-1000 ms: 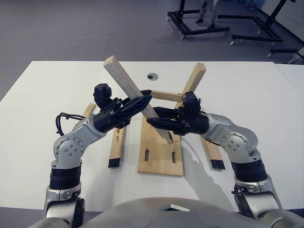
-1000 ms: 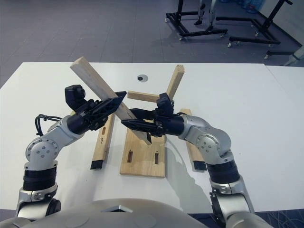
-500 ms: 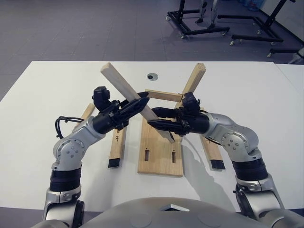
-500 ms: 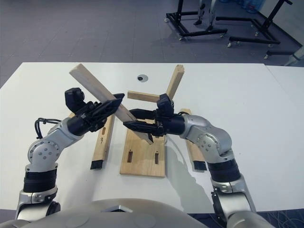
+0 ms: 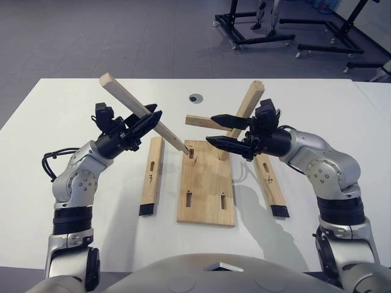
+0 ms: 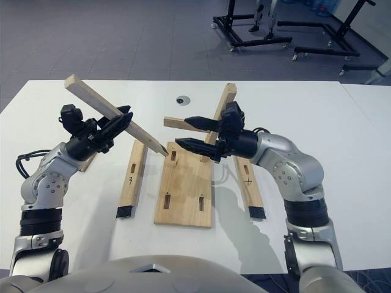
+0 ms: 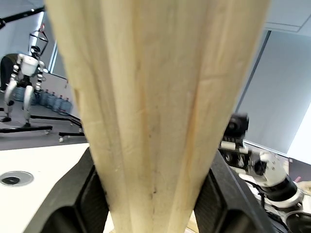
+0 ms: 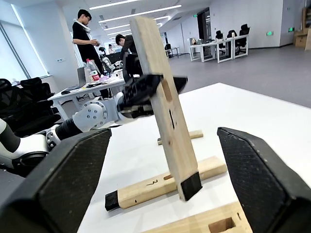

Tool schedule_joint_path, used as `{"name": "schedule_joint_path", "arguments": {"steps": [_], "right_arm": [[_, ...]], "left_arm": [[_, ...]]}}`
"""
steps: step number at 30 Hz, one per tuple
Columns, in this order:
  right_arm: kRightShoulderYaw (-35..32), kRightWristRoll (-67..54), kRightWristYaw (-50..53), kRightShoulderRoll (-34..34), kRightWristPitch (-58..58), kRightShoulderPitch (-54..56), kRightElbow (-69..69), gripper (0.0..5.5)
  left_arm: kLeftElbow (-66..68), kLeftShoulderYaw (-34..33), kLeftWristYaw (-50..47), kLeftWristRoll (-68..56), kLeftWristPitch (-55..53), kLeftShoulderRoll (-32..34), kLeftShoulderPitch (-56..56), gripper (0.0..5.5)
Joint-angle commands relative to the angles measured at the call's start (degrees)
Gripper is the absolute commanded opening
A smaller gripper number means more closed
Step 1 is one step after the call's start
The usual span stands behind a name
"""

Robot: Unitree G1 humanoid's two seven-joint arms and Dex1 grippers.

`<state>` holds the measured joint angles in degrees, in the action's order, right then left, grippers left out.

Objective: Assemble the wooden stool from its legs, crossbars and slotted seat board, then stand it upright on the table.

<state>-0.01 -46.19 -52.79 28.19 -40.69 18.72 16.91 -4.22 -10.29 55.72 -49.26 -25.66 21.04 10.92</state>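
My left gripper (image 5: pixel 146 122) is shut on a wooden leg (image 5: pixel 125 97), holding it slanted above the table. The leg's lower tip hovers near the far left slot of the seat board (image 5: pixel 208 195), which lies flat. In the left wrist view the leg (image 7: pixel 155 97) sits between the black fingers (image 7: pixel 82 204). My right gripper (image 5: pixel 211 129) hangs open over the board's far end, holding nothing. Just behind it a second leg (image 5: pixel 252 101) stands tilted in the board with a crossbar (image 5: pixel 194 119) jutting left. The right wrist view shows the held leg (image 8: pixel 167 111) between its spread fingers (image 8: pixel 73 184).
Two more legs with black ends lie flat on the white table, one left of the board (image 5: pixel 151 177) and one right of it (image 5: pixel 269 186). A round grommet (image 5: pixel 195 97) sits near the far edge. Wheeled metal frames (image 5: pixel 263 30) stand on the floor beyond.
My left arm has swung left with the leg, whose lower tip moved from over the board's middle to near its far left slot. The right gripper has pulled to the right, away from that leg.
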Motion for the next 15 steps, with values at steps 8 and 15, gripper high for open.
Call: {"name": "schedule_joint_path", "arguments": {"steps": [8, 15], "right_arm": [[2.5, -6.1, 0.9, -3.0, -5.3, 4.5, 2.6, 4.7], [6.2, -5.2, 1.8, -4.1, -7.6, 7.1, 2.0, 5.17]], "left_arm": [[-11.9, -1.4, 2.4, -17.3, -10.7, 1.2, 1.4, 2.02], [-12.0, 0.4, 2.7, -12.6, -8.3, 0.9, 1.3, 2.02]]}}
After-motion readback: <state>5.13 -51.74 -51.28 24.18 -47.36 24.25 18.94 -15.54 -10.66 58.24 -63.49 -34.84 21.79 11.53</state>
